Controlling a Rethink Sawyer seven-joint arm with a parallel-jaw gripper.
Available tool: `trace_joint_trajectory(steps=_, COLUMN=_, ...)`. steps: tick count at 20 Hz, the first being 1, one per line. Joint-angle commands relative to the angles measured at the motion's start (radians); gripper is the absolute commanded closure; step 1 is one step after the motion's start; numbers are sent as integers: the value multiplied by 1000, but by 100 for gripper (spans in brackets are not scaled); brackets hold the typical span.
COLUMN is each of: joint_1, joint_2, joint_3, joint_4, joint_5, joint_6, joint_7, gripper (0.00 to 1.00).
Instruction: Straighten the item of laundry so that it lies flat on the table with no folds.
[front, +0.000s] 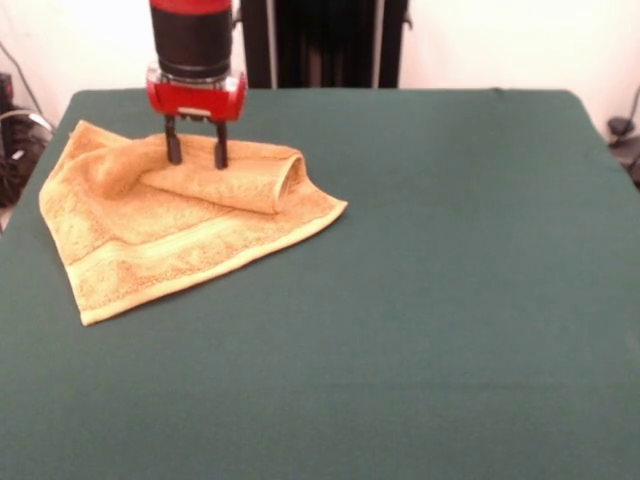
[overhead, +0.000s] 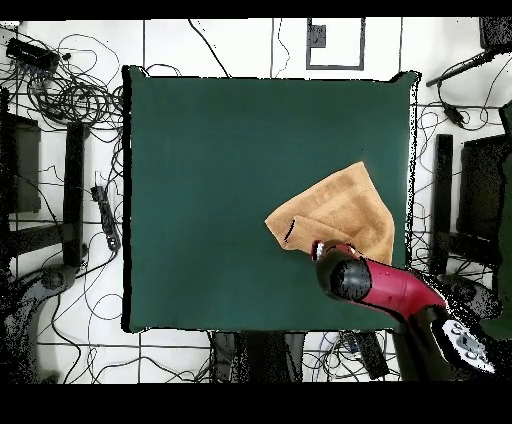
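We see the gripper with its two dark fingers spread apart and pressed down on the far folded edge of the golden-orange terry-cloth towel, clasping nothing between them. The towel lies near the left far corner of the green table in the front view. One flap is rolled over on top; a woven band runs along its near edge.

The front view looks low and close across the table, cropping its near edge. The overhead view looks straight down from farther off, framing the whole table with floor around it.
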Motion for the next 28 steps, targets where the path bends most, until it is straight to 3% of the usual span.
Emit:
trace_joint_trajectory(steps=1, joint_1=22, joint_2=217, joint_3=59, joint_4=-9, joint_5=-22, joint_6=-156, joint_7=164, gripper=0)
trace_joint_trajectory(steps=8, joint_1=30, joint_2=235, joint_3=53, joint_4=-19, joint_5=-14, joint_6=-174, joint_7=149, gripper=0)
trace_joint_trajectory(steps=18, joint_1=33, joint_2=189, joint_3=46, joint_4=6, joint_5=-3, joint_6=-129, joint_7=148, gripper=0)
trace_joint_trajectory(steps=23, joint_1=-13, joint_2=111, joint_3=50, joint_4=34, joint_5=-12, joint_6=-37, joint_7=102, gripper=0)
trace_joint_trajectory(steps=28, joint_1=-116, joint_2=73, joint_3=89, joint_4=38, joint_5=-59, joint_6=34, joint_7=4, gripper=0)
